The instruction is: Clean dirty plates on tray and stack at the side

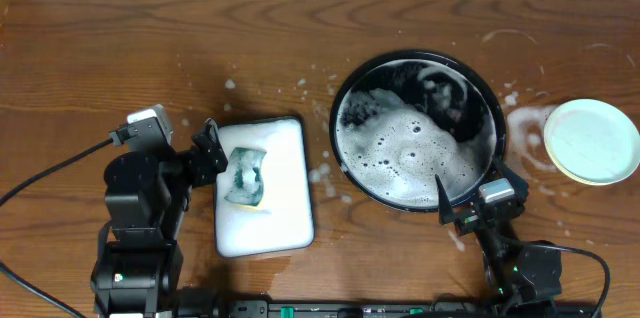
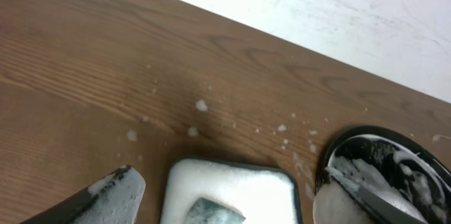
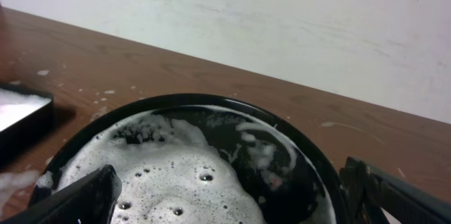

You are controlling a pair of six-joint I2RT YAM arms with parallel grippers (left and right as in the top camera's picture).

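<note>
- The brown wooden worktop (image 1: 120, 48) carries everything, and it is wet with pale smears on its right side.
- The tray (image 1: 345, 98), round and black with a raised rim, sits right of centre. White bubbly foam (image 1: 405, 153) covers most of its floor, with dark patches showing toward the far side. Whether any plates lie under the foam cannot be told.
- The left arm (image 1: 140, 198) stands at the near left. The left jaws are released and spread wide, grasping nothing. They sit just beside the left edge of the white dish, and one finger (image 2: 116, 192) is flecked with foam.
- The white dish (image 1: 290, 208), rectangular and full of foam, lies just left of the tray but apart from it.
- The right arm (image 1: 520, 258) reaches in from the near right. The right jaws are released and fully spread, empty, and poised at the tray's near-right rim. One finger (image 3: 81, 196) is over the foam.
- One pale mint plate (image 1: 592, 141) rests face up on the worktop, to the right of the tray and apart from it.
- A teal sponge (image 1: 245, 178) lies in the white dish's foam, toward its left half.
- Small foam flecks (image 1: 320, 173) dot the wood between dish and tray.
</note>
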